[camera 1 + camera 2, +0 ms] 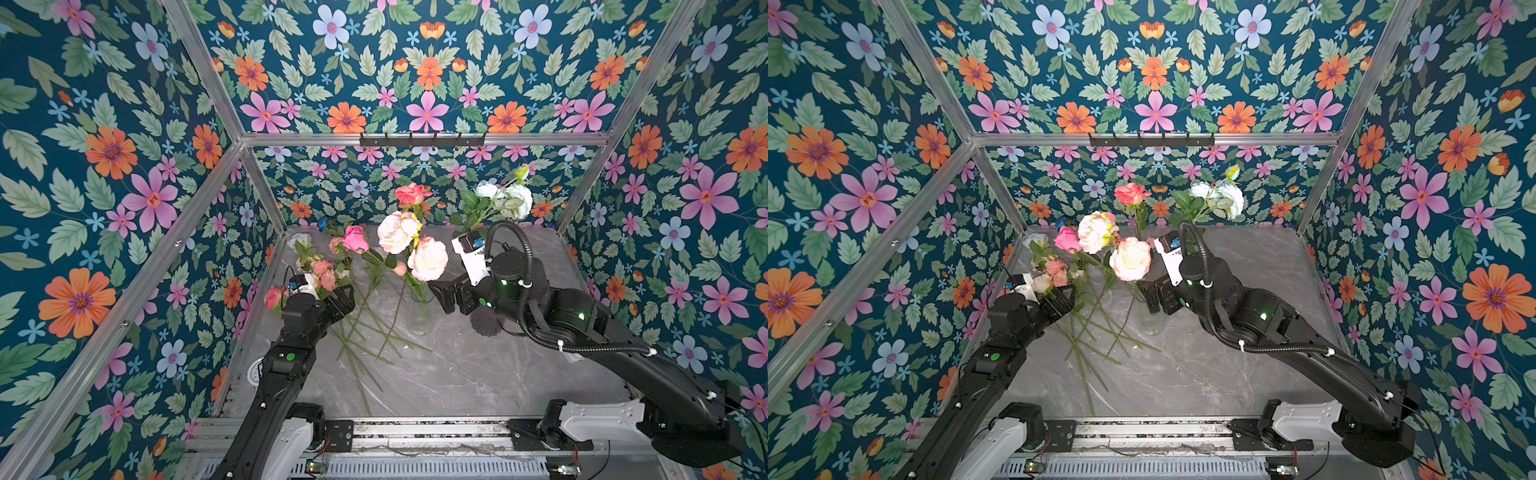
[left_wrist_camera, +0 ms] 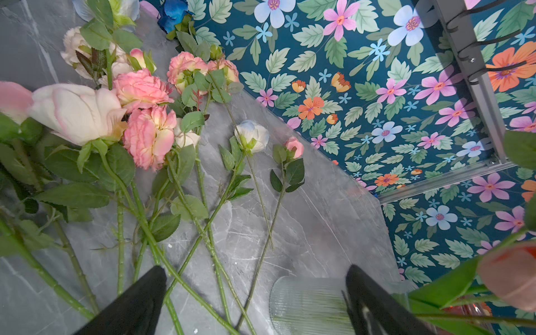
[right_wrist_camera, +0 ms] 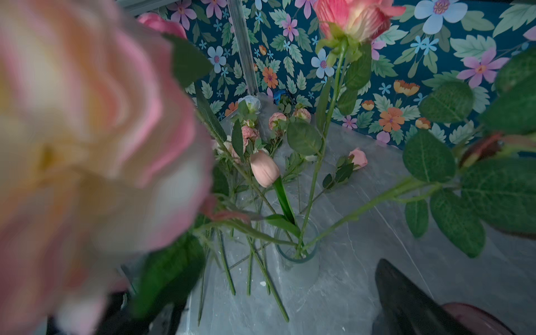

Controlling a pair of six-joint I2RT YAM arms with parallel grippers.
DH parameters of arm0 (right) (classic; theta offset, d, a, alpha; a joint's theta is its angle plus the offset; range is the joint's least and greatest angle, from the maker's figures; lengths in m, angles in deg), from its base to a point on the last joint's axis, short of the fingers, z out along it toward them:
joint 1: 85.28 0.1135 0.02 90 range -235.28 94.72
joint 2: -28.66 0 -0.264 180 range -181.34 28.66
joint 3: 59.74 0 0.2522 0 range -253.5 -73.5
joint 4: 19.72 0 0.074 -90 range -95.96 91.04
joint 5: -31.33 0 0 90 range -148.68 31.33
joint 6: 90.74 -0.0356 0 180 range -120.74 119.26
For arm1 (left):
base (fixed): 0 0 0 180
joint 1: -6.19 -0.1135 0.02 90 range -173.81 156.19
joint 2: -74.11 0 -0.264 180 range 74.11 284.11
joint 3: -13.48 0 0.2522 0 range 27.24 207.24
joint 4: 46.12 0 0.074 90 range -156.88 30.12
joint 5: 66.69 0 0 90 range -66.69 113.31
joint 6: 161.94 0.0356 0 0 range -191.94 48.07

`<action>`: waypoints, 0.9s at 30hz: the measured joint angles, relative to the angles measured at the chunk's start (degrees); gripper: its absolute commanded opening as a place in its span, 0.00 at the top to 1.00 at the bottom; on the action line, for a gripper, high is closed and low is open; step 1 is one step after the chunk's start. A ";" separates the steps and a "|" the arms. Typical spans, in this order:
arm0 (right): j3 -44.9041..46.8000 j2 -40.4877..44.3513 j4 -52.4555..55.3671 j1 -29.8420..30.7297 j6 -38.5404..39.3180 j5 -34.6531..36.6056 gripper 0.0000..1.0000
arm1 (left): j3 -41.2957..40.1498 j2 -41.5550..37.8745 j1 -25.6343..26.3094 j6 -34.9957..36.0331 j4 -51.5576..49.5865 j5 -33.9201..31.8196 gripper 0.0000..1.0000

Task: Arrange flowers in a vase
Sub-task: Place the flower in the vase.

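Black left fingers (image 2: 136, 304): spread wide, nothing gripped, hovering over crossed green stems at the left of the grey marble-patterned bench (image 1: 478, 374). Loose long-stemmed artificial flowers (image 1: 328, 272): pink, peach and white heads, lying flat on the bench, heads toward the back-left corner. One deep blue rose (image 1: 323, 224) against the back wall. Clear ribbed glass vase (image 1: 420, 320): upright, mid-bench, between the two arms, just beside the loose stems. Standing in the vase: large cream-and-pink peonies (image 1: 428, 257), a coral rose (image 1: 409, 194), a peach tulip bud (image 3: 264, 172), a leaning white spray (image 1: 507, 199). Black right fingers (image 3: 406, 301): beside the vase, below a peony head. One seen clearly, the other mostly behind a blurred bloom. Set wide apart, nothing gripped.
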 measured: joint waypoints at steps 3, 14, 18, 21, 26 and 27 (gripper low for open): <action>3.10 4.07 -0.61 -0.02 -0.35 -0.22 0.01 | -0.04 1.20 -0.68 0.04 0.00 -0.66 0.08; 11.19 15.67 -8.66 0.04 0.26 -0.70 0.04 | -3.45 14.95 -4.85 0.00 -0.96 -6.21 0.54; 11.41 16.98 -9.57 0.02 0.57 0.09 0.04 | -4.11 16.48 -5.86 -1.31 -3.52 -10.12 0.54; 12.17 17.46 -10.10 0.02 0.94 0.35 0.04 | -5.05 17.51 -7.23 -1.66 -3.82 -12.28 0.59; 12.50 17.66 -10.19 0.02 1.25 1.33 0.04 | -5.81 21.88 -8.81 -2.58 -1.90 -13.22 0.62; 12.50 17.77 -10.19 0.02 1.33 1.38 0.04 | -5.88 22.36 -8.79 -2.58 -1.03 -13.18 0.62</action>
